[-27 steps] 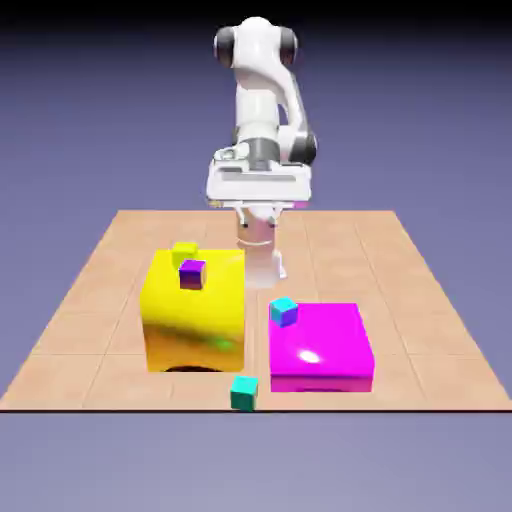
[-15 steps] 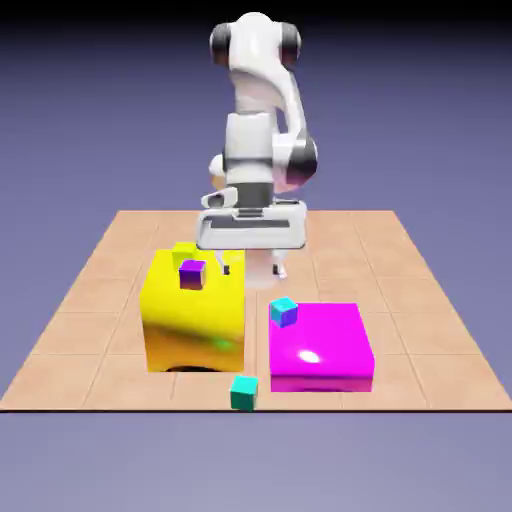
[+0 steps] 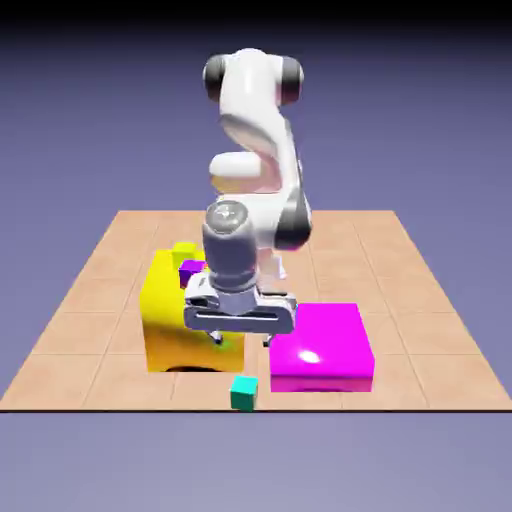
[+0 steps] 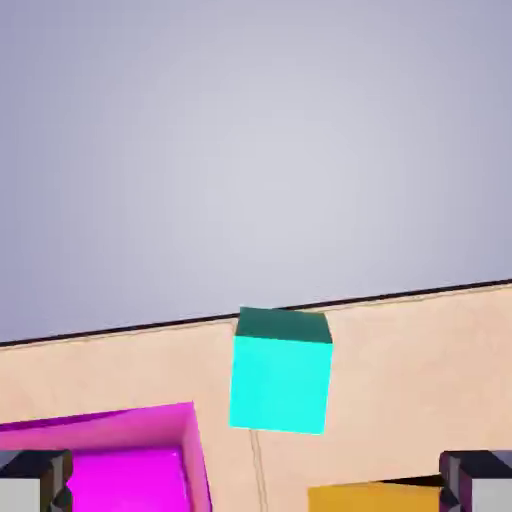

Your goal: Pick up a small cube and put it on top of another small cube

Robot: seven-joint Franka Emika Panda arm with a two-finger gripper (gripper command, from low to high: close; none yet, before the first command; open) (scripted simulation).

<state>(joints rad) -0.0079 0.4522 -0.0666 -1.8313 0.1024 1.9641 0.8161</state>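
The small cube point(image 3: 243, 393), teal-green, rests on the tiled table close to its near edge, between the two big blocks. In the hand view the small cube point(image 4: 281, 375) shows ahead of the fingers, just above the middle of the picture's lower half. My gripper point(image 3: 240, 338) hangs above and behind it, low between the blocks, open with nothing in its jaws. Both fingertips point(image 4: 30, 482) sit at the bottom corners of the hand view, wide apart around my gripper point(image 4: 256, 488).
A big yellow block point(image 3: 170, 320) stands at the exterior view's left, a purple cube point(image 3: 190, 268) and a yellow-green cube point(image 3: 184, 248) on top of it. A flat magenta block point(image 3: 325, 350) lies at the right. The hand view catches the magenta block point(image 4: 120, 465) and the yellow block point(image 4: 375, 497).
The arm has swung down and toward the table's near edge. The hand now sits low between the blocks and covers the cyan cube on the magenta block.
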